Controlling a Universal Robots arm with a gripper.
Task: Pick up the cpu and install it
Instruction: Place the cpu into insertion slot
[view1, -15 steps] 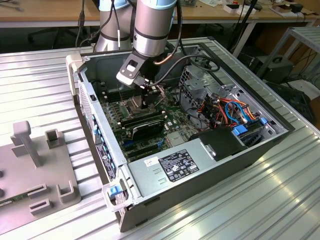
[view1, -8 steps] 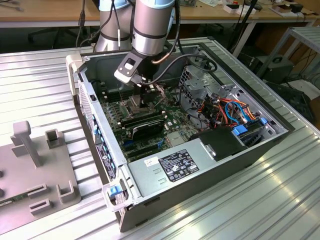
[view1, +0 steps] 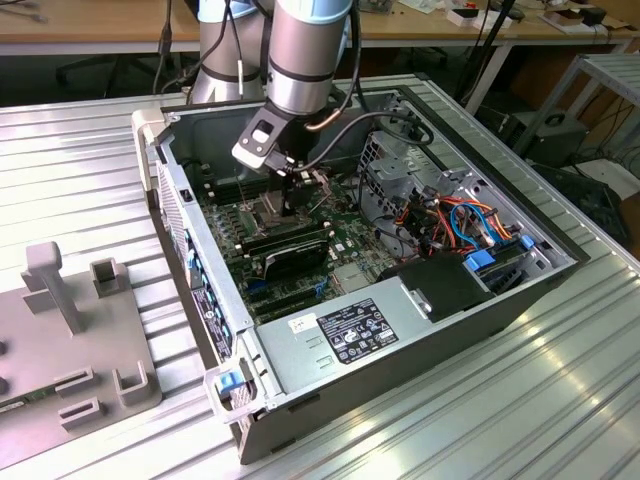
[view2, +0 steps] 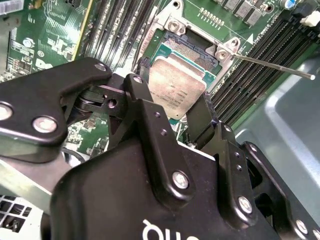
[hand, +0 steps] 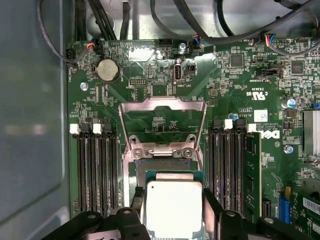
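The hand (view2: 172, 102) is closed narrow on the cpu (hand: 174, 206): in both wrist views a black finger (view2: 142, 95) sits against each of two opposite edges of the silver-topped chip, which lies flat between them, top side up. The cpu hangs directly over the socket (hand: 165, 166). A strip of the socket's contact field shows past the chip's edge on the side towards the raised frame (hand: 162, 117), so the chip looks either a little above its seat or slightly off centre; I cannot tell which. Its edges run parallel to the socket's, so no turn seems needed, only a straight descent. The thin lever (view2: 270, 67) stands clear to one side, and memory slots (hand: 97, 170) flank the socket on the green board (hand: 235, 85). In the exterior view the arm reaches down at upper centre into the open case (view1: 185, 230), which lies on the ribbed tabletop (view1: 80, 150).
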